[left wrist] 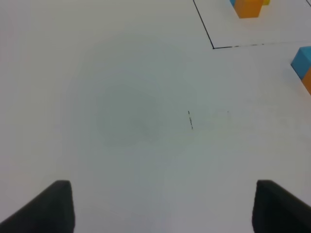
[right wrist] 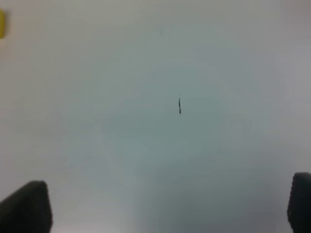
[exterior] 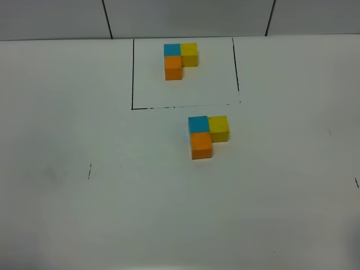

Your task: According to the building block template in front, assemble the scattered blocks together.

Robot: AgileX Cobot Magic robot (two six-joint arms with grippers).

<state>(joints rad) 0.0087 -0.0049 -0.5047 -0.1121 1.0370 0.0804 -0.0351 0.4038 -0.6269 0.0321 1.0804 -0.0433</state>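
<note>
The scattered blocks, blue cube (exterior: 198,124), yellow cube (exterior: 219,128) and orange cube (exterior: 201,145), sit touching in an L mid-bench, just outside the building block template (exterior: 181,61) by the far edge. They look light, rigid and smooth; grip opposite flat faces. The left gripper (left wrist: 163,206) and right gripper (right wrist: 170,208) stand wide apart, empty.

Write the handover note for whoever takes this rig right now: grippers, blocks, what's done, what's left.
Left gripper: partly open, empty, over bare table.
Right gripper: open, empty, also clear of the blocks.
Template: blue, yellow, orange L inside the black frame.
Loose blocks: blue cube, yellow cube and orange cube sit pressed together just in front of the frame, in the same L.
Done: the assembly appears to match the template.
Left: apparently nothing but a check of alignment.
</note>
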